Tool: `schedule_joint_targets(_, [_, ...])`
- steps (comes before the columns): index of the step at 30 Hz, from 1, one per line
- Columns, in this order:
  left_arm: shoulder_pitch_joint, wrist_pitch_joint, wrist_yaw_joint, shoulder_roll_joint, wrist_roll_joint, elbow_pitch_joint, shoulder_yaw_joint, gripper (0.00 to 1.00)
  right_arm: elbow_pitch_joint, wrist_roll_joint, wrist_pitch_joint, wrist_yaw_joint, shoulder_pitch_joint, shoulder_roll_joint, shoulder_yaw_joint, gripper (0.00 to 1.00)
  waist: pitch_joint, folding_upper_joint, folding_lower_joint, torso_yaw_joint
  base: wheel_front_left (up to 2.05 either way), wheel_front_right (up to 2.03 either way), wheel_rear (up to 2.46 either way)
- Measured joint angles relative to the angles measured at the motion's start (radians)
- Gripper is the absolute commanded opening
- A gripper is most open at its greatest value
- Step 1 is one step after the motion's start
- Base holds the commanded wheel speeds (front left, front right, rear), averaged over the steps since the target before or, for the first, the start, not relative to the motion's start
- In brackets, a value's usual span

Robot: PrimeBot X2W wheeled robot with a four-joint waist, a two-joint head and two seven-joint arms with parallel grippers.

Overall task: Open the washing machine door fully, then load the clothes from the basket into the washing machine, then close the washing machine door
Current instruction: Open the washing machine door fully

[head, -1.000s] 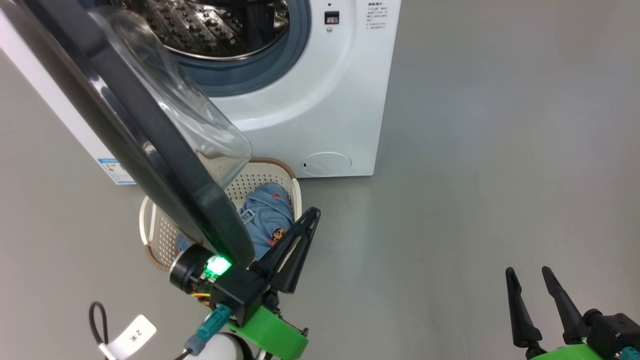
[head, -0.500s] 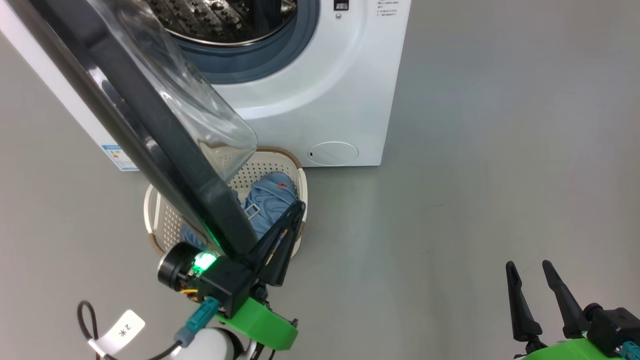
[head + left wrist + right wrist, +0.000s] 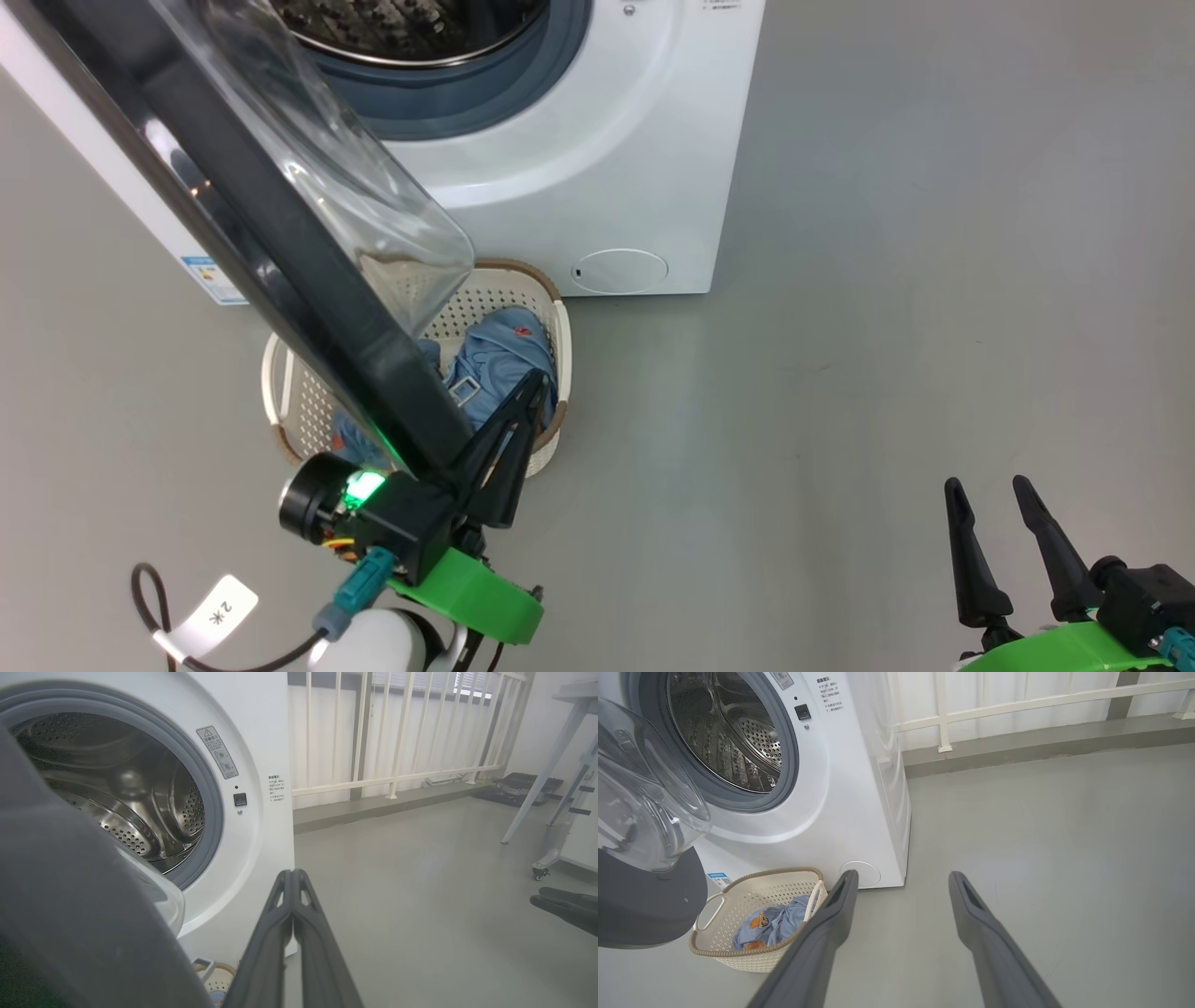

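- Nearest, low at the right of the head view: right gripper (image 3: 986, 487), fingers parted with a clear gap, gripping nothing, above bare grey floor (image 3: 887, 280).
- Low at the left: left gripper (image 3: 532, 387), fingers pressed together tip to tip with nothing between them, seen as the same closed pair in the left wrist view (image 3: 292, 877).
- Across that gripper's base: lower edge of the washing machine door (image 3: 280, 252), swung open, glossy black rim slanting down from the upper left, clear glass bowl bulging toward the machine. Impossible to tell whether touching the gripper or merely in front of it.
- Under the door and beyond the left fingertips: basket (image 3: 485, 303) on the floor, just in front of the machine, partly hidden by the rim.
- Inside the basket: clothes (image 3: 495, 364), light blue and bunched, with orange and brown patches plain from the right wrist (image 3: 773, 921).
- Behind: washing machine (image 3: 579, 159), white, opening uncovered, perforated steel drum (image 3: 117, 793) ringed by a grey-blue gasket (image 3: 214, 812).
- Low on its front: small round white flap (image 3: 619, 271); at the front's lower left corner, a blue and white sticker (image 3: 213, 280).
- Farthest: white railing (image 3: 397, 732) along the wall.
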Motion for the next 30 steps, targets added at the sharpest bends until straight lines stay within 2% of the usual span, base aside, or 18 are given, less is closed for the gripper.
schedule_joint_targets(7, [0.000, 0.000, 0.013, 0.000, -0.001, 0.014, -0.001, 0.00, 0.008, 0.000, 0.000, 0.000, 0.000, -0.001, 0.002, 1.00, -0.001, 0.0000, 0.0000, 0.018, 0.00, 0.00, 0.00])
schedule_joint_targets(17, [0.000, 0.000, 0.059, -0.009, -0.018, 0.060, 0.001, 0.00, 0.018, 0.000, 0.000, 0.000, 0.000, -0.003, 0.009, 1.00, -0.018, 0.0000, 0.0000, 0.043, 0.00, 0.00, 0.00])
schedule_joint_targets(30, [0.007, -0.001, 0.079, -0.019, -0.029, 0.072, 0.000, 0.00, 0.024, 0.009, 0.000, 0.000, 0.000, -0.003, 0.015, 1.00, -0.026, 0.0000, 0.0001, 0.064, 0.00, 0.00, 0.00])
